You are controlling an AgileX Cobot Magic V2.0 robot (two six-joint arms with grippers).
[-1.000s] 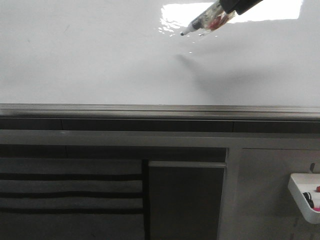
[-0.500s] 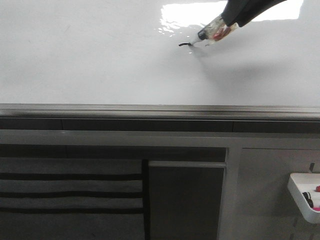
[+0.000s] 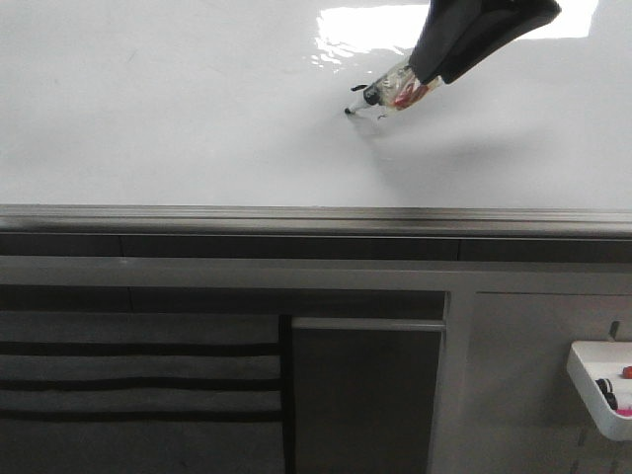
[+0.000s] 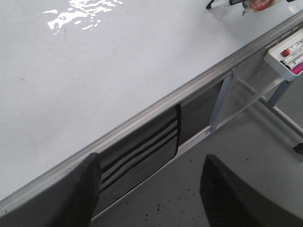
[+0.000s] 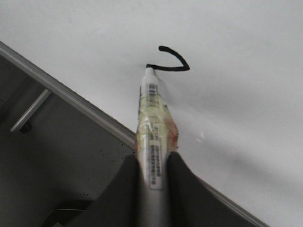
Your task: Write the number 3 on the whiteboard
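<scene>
A: What is the right gripper (image 5: 152,170) doing?

B: Its two dark fingers (image 5: 124,189) are pinched on a marker (image 5: 152,125). The nib touches the whiteboard (image 3: 178,109) at the end of a short black stroke.

A: Is the 3 (image 5: 169,61) done?

B: No. Only a hooked curve shows, the top part of the digit. In the front view it is a tiny mark at the marker's tip (image 3: 348,110), at about 1 o'clock from the picture's middle, just below the bright light patch (image 3: 360,28).

A: And the left gripper (image 4: 151,189)?

B: Its fingers (image 4: 78,194) stand spread with nothing between them, hanging off the board's grey rail (image 4: 156,106) over the floor.

A: Anything else?

B: A small white tray (image 3: 599,380) with markers hangs below the rail, at about 4 o'clock in the front view.
</scene>
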